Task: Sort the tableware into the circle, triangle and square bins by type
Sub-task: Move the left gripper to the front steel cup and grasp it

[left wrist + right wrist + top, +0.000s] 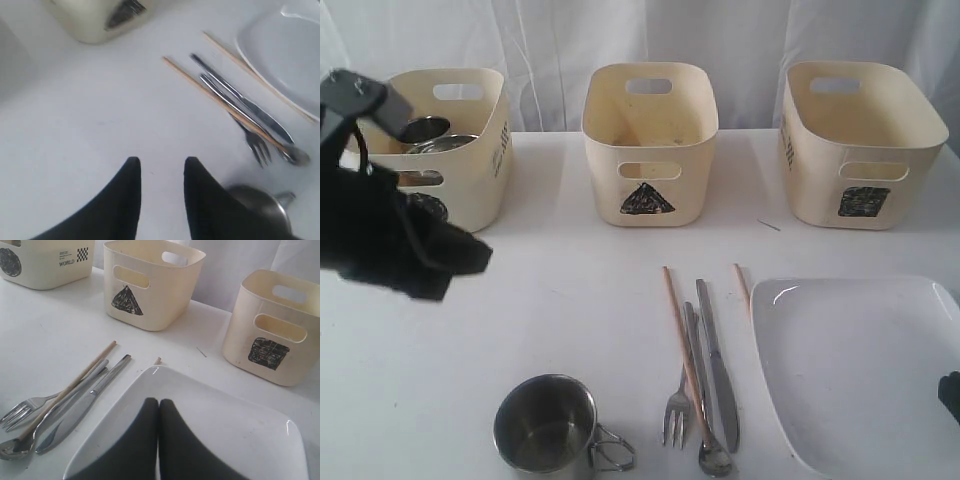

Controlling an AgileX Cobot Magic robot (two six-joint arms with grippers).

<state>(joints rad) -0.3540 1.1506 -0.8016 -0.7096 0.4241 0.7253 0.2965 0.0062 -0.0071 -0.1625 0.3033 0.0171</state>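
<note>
Left pincer (161, 165): I see it parted by a moderate gap with nothing between its fingers. It hangs over bare bench (570, 290), with the mug just beside it in the wrist view.
Right pincer (159, 405): the fingers are pressed tip to tip and I see nothing caught between them. It sits over the plate.
Mug (545, 430): upright on the near bench, handle towards the cutlery, left of the fork.
Fork (678, 410): flat on the bench, tines towards the near edge, just left of the spoon.
Spoon (713, 455): alongside the fork, bowl end nearest me.
Knife (718, 370): lying right of the spoon, between it and the plate.
Chopsticks (680, 340): one lies slanted across the fork and spoon. The other shows most of its length along the plate's left edge (I cannot tell whether the rest runs beneath the plate).
Plate (860, 370): large, white, square, on the right of the bench in front of the square bin.
Circle bin (470, 150): far left, with steel vessels (430, 135) inside, partly hidden by my left arm.
Triangle bin (650, 150): centre back.
Square bin (860, 150): far right.
</note>
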